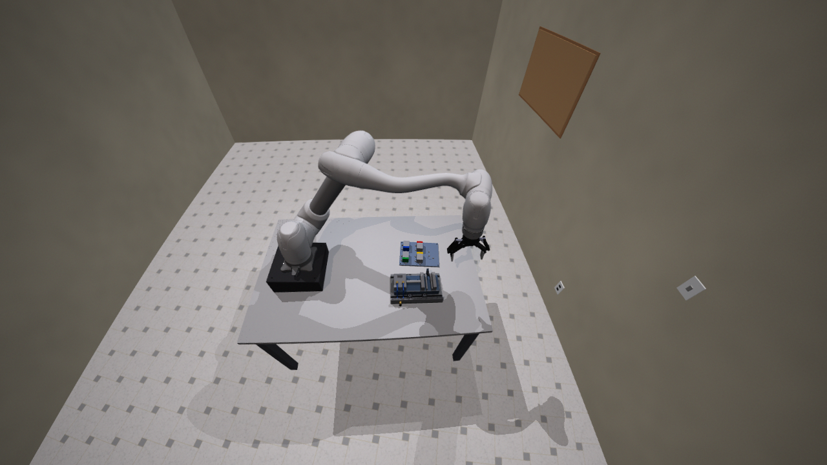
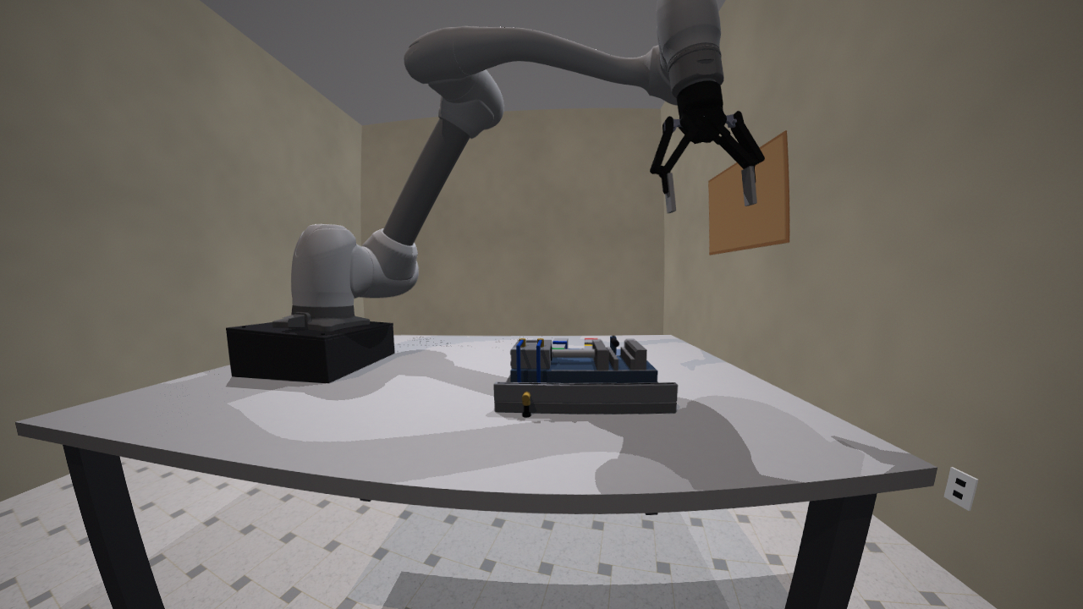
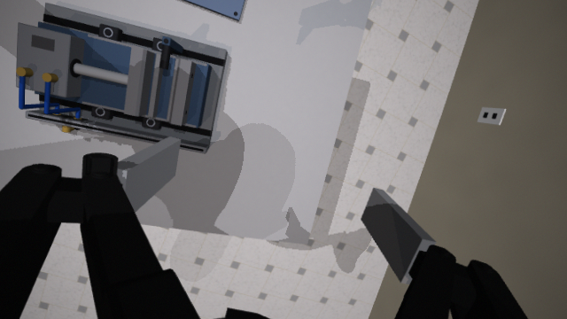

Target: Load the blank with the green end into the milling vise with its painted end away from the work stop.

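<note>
The pincer (image 1: 468,254) (image 2: 709,204) (image 3: 275,182) is held high with its 2 fingers wide apart, presumably for a later grasp. The green-ended blank (image 1: 406,256) is kept with 3 others on the infeed plate (image 1: 430,261) (image 3: 217,6), presumably awaiting loading.

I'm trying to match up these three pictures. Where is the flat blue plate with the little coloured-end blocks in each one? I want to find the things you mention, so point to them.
Top: the blue plate (image 1: 430,261) (image 3: 217,5) lies just right of centre, directly above the vise (image 1: 416,299) (image 2: 585,397) (image 3: 106,68).
Exterior: the plate itself can't be made out; bits of the coloured blocks peek out behind the vise.
Wrist: only its corner shows, at the top edge, left of centre.
Shared landmark: the vise.
</note>
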You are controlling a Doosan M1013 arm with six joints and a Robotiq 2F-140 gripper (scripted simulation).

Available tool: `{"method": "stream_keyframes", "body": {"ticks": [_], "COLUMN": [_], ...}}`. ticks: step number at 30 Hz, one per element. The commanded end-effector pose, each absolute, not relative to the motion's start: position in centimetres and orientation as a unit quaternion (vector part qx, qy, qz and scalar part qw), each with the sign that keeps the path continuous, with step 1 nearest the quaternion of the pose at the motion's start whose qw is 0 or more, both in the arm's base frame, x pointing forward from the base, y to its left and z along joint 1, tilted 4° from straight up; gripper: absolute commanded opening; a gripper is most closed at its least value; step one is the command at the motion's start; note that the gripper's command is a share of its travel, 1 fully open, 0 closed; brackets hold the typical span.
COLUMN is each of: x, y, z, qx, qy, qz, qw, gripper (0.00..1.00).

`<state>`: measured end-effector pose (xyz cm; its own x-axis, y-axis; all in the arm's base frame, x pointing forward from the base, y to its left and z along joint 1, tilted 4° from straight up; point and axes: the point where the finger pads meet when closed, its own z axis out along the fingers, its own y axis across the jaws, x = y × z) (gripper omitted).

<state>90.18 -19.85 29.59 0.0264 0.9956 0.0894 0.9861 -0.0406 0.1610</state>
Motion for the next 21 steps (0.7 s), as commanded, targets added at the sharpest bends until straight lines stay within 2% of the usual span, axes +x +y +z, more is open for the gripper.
{"method": "stream_keyframes", "body": {"ticks": [1, 21], "x": [89.8, 86.4], "y": [-19.4, -15.0], "z": [29.6, 29.0], "qx": [0.719, 0.738], "qy": [0.690, 0.674], "qz": [0.082, 0.033], "qw": [0.025, 0.009], "gripper": [1.00, 1.00]}}
